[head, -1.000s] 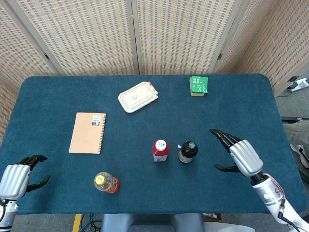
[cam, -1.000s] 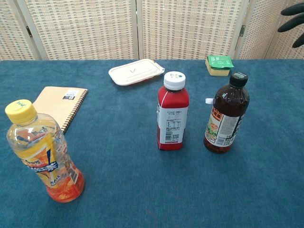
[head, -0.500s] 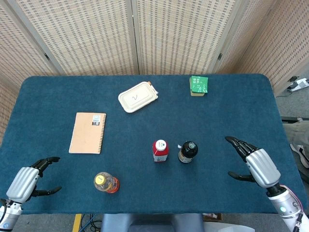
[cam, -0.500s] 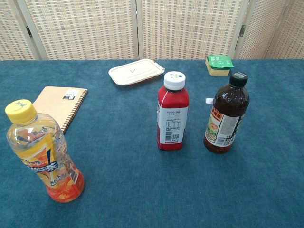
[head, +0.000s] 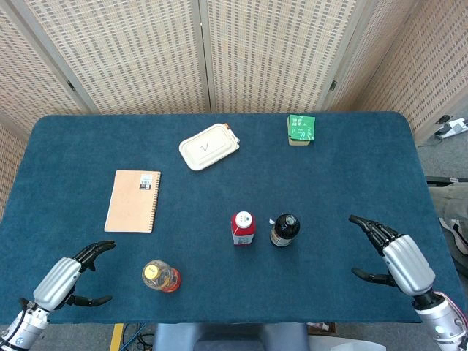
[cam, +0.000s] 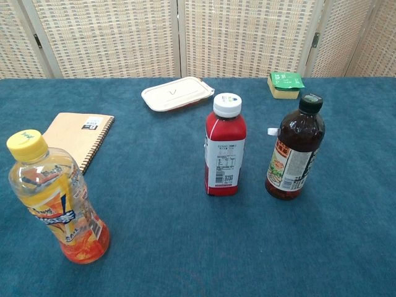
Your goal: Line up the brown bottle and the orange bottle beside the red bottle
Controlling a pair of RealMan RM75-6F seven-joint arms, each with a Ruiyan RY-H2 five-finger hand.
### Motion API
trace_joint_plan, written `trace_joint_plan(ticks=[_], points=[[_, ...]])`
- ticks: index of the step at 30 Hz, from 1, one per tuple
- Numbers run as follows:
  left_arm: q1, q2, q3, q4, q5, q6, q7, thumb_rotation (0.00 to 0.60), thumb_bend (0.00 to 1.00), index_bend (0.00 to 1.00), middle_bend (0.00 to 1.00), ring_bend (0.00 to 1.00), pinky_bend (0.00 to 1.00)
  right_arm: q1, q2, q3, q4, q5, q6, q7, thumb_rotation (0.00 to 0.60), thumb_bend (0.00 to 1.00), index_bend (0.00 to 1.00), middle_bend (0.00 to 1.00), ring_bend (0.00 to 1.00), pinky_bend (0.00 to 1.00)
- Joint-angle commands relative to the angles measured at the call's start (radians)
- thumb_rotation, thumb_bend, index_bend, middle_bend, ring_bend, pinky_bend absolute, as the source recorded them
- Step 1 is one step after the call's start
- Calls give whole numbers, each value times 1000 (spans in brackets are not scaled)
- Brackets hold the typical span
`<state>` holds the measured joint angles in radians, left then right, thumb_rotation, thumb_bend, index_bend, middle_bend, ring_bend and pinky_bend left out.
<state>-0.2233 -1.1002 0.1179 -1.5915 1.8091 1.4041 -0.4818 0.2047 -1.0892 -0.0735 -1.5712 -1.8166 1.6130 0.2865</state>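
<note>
The red bottle (head: 243, 227) (cam: 225, 146) with a white cap stands upright near the table's middle. Just to its right stands the brown bottle (head: 284, 229) (cam: 295, 148) with a black cap, a small gap between them. The orange bottle (head: 161, 276) (cam: 54, 199) with a yellow cap stands apart at the front left. My left hand (head: 67, 278) hovers open at the front left corner, left of the orange bottle. My right hand (head: 395, 256) is open at the front right, well clear of the brown bottle. Neither hand shows in the chest view.
A tan spiral notebook (head: 133, 200) (cam: 77, 135) lies on the left. A white lidded container (head: 209, 146) (cam: 177, 93) sits at the back centre and a green packet (head: 301, 129) (cam: 285, 84) at the back right. The blue table (head: 365, 168) ends close to both hands.
My right hand has drawn back from the brown bottle toward the front right edge. My left hand has moved right, toward the orange bottle. The bottles have not moved.
</note>
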Motion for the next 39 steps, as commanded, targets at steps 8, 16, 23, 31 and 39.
trace_joint_plan(ticks=[8, 16, 23, 31, 39], points=[[-33, -56, 17, 16, 29, -5, -56, 600, 38, 128, 114, 134, 435, -20, -6, -1, 31, -1, 19, 33, 600, 0, 55, 204, 228, 456], [-58, -87, 15, 4, 13, -34, -39, 600, 39, 132, 114, 134, 435, -35, 4, 1, 31, -15, 48, 37, 600, 0, 55, 206, 228, 456], [-81, -112, 9, -14, -13, -74, -9, 600, 39, 139, 114, 135, 435, -45, 10, 5, 31, -19, 63, 44, 600, 0, 55, 206, 228, 456], [-112, -126, 4, -52, -33, -114, -1, 600, 39, 171, 117, 139, 435, -49, 14, 9, 34, -20, 67, 55, 600, 0, 55, 206, 228, 456], [-149, -141, -10, -98, -66, -167, 19, 600, 39, 189, 145, 140, 435, -52, 16, 12, 36, -21, 66, 60, 600, 0, 55, 206, 228, 456]])
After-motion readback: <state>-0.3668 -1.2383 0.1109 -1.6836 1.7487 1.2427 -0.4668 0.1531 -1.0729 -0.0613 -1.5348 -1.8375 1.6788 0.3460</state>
